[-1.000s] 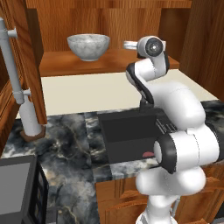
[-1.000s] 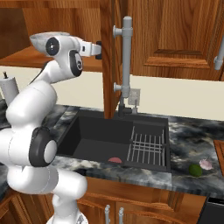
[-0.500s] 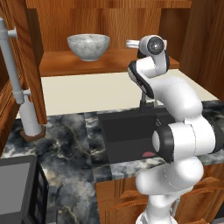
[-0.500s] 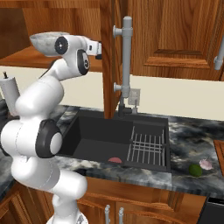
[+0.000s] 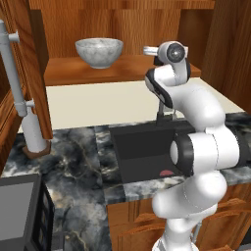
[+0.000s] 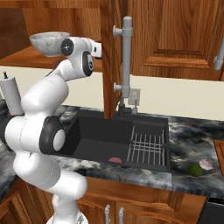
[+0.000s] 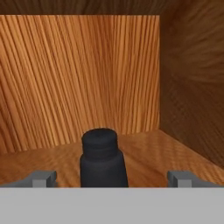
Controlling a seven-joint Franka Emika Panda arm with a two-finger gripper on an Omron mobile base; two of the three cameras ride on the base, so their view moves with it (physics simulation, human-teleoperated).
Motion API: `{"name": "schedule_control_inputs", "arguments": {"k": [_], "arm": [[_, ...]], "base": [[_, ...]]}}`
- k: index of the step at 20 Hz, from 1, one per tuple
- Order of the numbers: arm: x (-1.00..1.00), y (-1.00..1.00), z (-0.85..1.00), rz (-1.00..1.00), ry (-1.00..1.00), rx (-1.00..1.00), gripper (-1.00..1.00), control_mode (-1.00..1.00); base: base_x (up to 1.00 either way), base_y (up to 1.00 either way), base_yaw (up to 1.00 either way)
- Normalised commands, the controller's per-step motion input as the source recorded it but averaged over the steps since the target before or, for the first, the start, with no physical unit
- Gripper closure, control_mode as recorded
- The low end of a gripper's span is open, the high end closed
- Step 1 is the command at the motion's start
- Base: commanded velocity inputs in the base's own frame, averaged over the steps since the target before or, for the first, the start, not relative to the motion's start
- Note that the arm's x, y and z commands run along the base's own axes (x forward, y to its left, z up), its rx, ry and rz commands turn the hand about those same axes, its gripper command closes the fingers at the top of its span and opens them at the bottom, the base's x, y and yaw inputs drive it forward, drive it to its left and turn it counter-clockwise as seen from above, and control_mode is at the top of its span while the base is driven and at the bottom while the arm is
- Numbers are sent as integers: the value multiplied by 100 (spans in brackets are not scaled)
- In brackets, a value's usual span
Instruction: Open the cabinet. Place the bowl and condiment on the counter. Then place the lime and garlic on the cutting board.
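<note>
In the hand view the gripper has its jaws wide apart, the black condiment bottle standing upright on the cabinet shelf between the fingertips, untouched; bare shelf lies on both sides, the side wall rising at right

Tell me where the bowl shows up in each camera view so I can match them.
Left base view: bowl upper left of centre, on the cabinet shelf.
Right base view: bowl top left, same shelf.
Hand view: faces the condiment, framed by the open claw.
Shared landmark: the cabinet shelf.
</note>
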Motion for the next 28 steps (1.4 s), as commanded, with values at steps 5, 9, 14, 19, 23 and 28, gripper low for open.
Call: {"name": "schedule_control_inputs", "arguments": {"k": [5, 9, 14, 19, 23, 28], "arm": [[6, -5, -7, 0, 0, 2, -100, -100], [6, -14, -4, 0, 0, 3, -100, -100], [3, -4, -2, 0, 0, 1, -100, -100], [0, 1, 0, 0, -1, 0, -100, -100], [0, 0, 0, 0, 0, 0, -100, -100], [0, 11, -6, 1, 0, 0, -100, -100]], "base": [[0, 0, 0], [0, 0, 0], [0, 0, 0], [0, 0, 0], [0, 0, 0], [0, 0, 0]]}}
